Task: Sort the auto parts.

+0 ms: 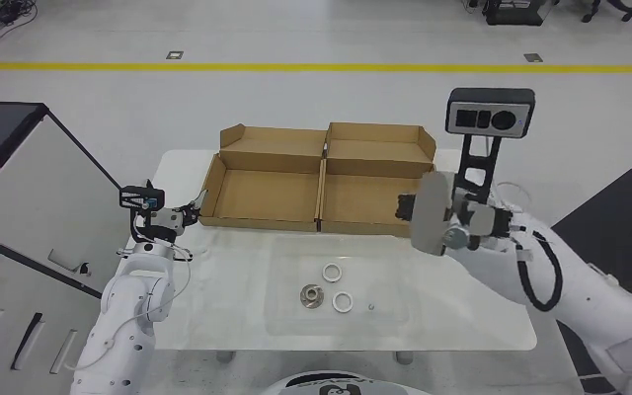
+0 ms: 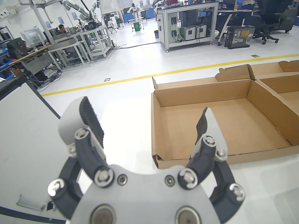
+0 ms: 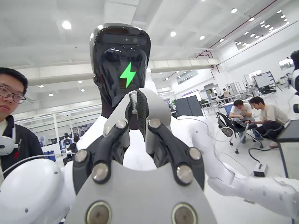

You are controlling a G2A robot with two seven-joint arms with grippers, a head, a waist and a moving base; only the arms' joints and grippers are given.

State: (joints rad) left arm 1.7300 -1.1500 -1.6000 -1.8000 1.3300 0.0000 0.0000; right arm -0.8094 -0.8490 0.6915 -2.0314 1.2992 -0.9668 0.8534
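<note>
Top view first: the white desk (image 1: 217,296) was seen carrying two open cardboard boxes side by side along its 12 o'clock edge, the left box (image 1: 262,193) and the right box (image 1: 370,202), with their walls touching. At 6 o'clock of the boxes, loose parts were laid out on a clear sheet (image 1: 286,257). One white ring (image 1: 334,271) was spotted there, with a second white ring (image 1: 344,302) just at 6 o'clock of it. A metal flanged part (image 1: 312,294) was set at 9 o'clock of that second ring, and a tiny piece (image 1: 370,306) at 3 o'clock, too small to be named.

Now the left claw (image 1: 193,210): it was held at 9 o'clock of the left box, just beside the box's corner and pointed towards it. In the left wrist view its fingers (image 2: 91,117) were seen spread wide, with nothing between them.

Over to the right claw (image 3: 136,101): it was raised at the 3 o'clock edge of the right box and tilted up away from the desk. It was clenched on a small threaded bolt (image 3: 133,103), whose shaft was pinched upright between the ribbed pads.
</note>
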